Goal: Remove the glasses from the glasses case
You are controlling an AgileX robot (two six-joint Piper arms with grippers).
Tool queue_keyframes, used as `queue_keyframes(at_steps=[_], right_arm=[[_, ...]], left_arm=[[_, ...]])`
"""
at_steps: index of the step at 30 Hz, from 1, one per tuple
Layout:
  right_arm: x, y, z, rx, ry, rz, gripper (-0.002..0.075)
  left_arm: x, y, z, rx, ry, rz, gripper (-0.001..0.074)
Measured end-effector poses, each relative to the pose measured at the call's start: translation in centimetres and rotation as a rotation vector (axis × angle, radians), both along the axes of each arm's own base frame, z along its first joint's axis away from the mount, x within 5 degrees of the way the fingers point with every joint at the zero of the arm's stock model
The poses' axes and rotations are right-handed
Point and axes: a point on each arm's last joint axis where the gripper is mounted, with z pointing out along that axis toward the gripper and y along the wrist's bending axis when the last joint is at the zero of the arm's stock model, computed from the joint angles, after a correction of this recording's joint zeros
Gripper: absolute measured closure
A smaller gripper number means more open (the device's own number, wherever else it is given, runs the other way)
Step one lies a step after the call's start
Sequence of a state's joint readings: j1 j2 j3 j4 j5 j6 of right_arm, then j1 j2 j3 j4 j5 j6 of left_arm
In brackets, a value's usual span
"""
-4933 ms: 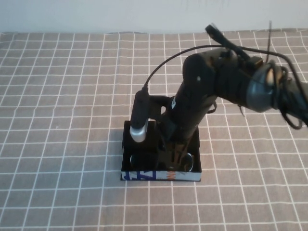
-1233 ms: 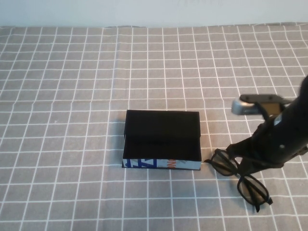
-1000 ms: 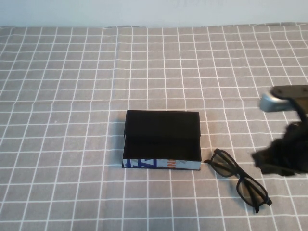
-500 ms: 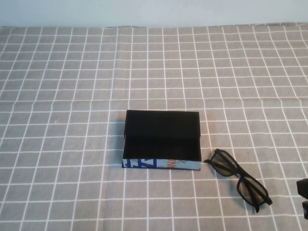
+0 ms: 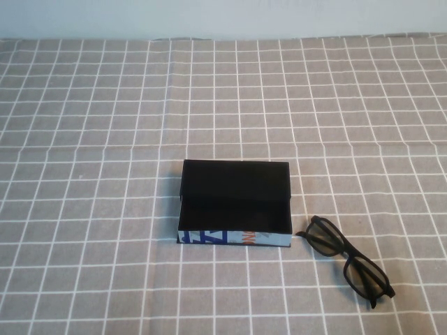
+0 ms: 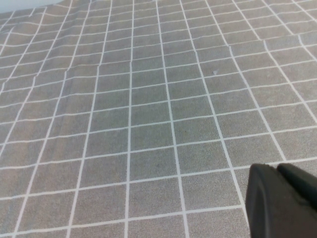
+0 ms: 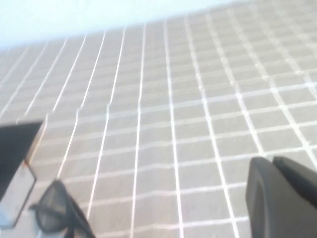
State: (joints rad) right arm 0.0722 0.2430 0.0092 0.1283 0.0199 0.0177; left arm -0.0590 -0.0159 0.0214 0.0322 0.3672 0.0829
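Note:
The glasses case lies open in the middle of the cloth. Its lid is flipped back, its black inside holds nothing, and its white printed front faces me. The black glasses lie folded on the cloth just right of the case, set at a slant. Neither arm shows in the high view. My left gripper is shut and empty above bare cloth. My right gripper is shut and empty, well apart from the glasses and the corner of the case.
A grey cloth with a white grid covers the whole table. A pale wall runs along the far edge.
My right arm has let go of the glasses and drawn back to the right, out of the high view. The glasses stay on the cloth beside the case.

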Motion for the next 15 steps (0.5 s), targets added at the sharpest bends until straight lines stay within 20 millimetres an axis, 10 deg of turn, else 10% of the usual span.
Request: queue_keyframes(at_steps=[15], right_arm=[[-2.1, 0.0, -1.6, -0.091, 0.052, 0.035, 0.0743]], left_arm=[[0.0, 0.0, 0.0, 0.0, 0.0, 0.0, 0.0739]])
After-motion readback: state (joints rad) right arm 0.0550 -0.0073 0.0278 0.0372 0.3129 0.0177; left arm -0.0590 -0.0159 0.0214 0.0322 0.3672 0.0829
